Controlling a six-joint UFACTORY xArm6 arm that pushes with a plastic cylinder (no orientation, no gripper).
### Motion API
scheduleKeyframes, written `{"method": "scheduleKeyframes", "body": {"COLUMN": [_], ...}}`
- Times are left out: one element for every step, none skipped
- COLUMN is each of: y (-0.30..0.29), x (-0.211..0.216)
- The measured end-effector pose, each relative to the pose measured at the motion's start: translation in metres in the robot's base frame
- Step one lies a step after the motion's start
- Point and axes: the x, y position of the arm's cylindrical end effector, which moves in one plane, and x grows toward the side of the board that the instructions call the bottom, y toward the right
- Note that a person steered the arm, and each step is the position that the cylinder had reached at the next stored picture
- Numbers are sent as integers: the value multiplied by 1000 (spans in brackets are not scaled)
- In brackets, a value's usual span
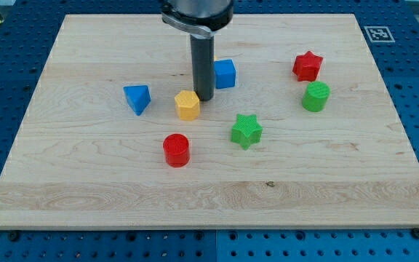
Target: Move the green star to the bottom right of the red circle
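Note:
The green star (246,130) lies near the board's middle, to the right of and slightly above the red circle (176,150). My tip (204,98) rests on the board above both, just right of the yellow hexagon (187,105) and left of the blue cube (225,73). The tip is up and to the left of the green star, a short gap away, and touches neither the star nor the circle.
A blue triangle (137,98) lies at the view's left. A red star (308,66) and a green cylinder (316,96) lie at the right. The wooden board (86,189) sits on a blue perforated table. A marker tag (376,33) is at the top right corner.

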Motion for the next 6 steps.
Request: {"method": "scheduleKeyframes", "body": {"y": [23, 44, 62, 63, 45, 17], "x": [14, 27, 45, 69, 87, 104]}}
